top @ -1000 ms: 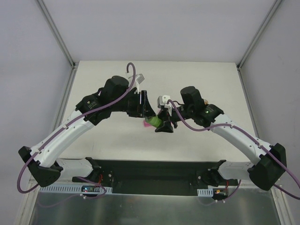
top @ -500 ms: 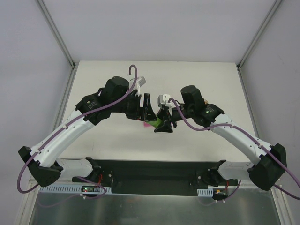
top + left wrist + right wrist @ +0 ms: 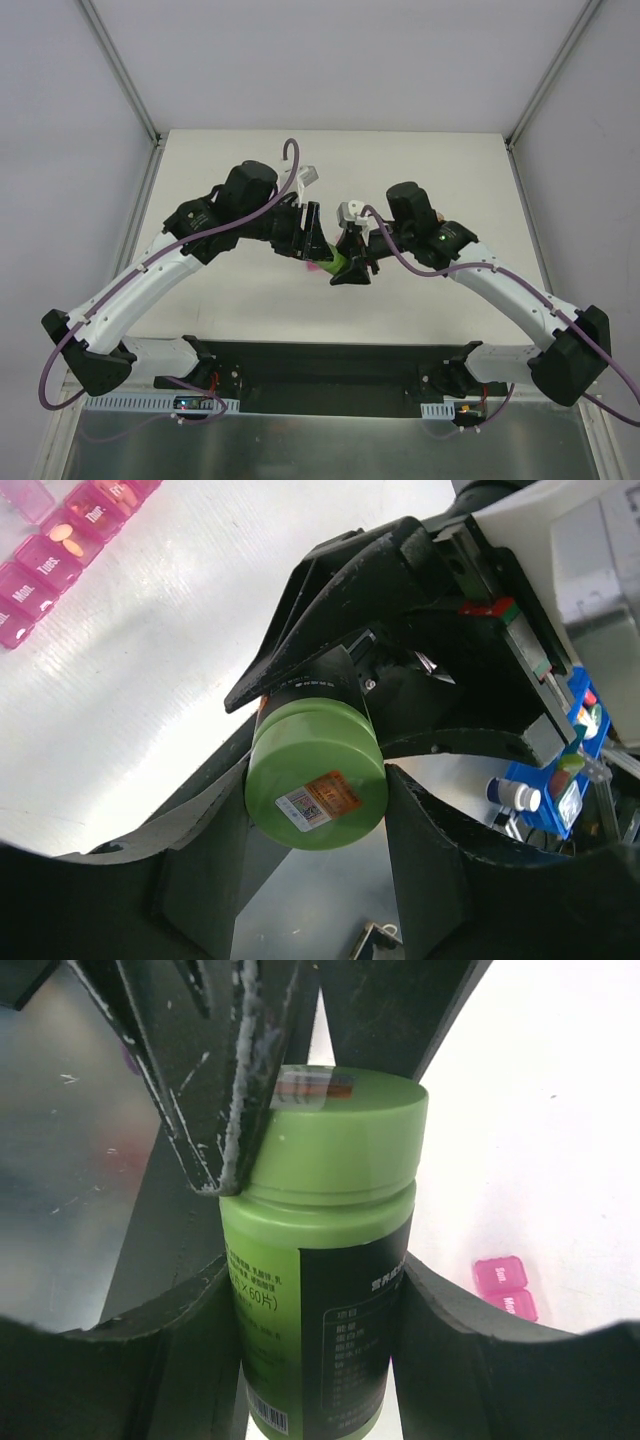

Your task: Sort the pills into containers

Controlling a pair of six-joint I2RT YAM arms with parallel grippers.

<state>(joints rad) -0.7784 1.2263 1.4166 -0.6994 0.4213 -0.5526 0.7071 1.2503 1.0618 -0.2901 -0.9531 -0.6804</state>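
Note:
A green pill bottle [image 3: 320, 1290] with a black label is held above the table between both arms. My right gripper [image 3: 315, 1310] is shut on its body. My left gripper [image 3: 316, 810] is closed around its green cap [image 3: 315, 775], with a finger against each side. In the top view the bottle [image 3: 335, 264] sits where the left gripper [image 3: 318, 248] and right gripper [image 3: 347, 262] meet. The pink containers strip [image 3: 60, 555] lies on the table under the bottle, with orange pills in some compartments. Its end also shows in the right wrist view [image 3: 505, 1285] and in the top view [image 3: 312, 267].
A blue rack [image 3: 562, 780] with small bottles shows at the right of the left wrist view. A metal plate [image 3: 320, 440] runs along the near edge behind the arm bases. White walls enclose the table [image 3: 450, 170] at left, right and back.
My left wrist has turned and edged right onto the bottle's cap. The right gripper and bottle have stayed nearly in place.

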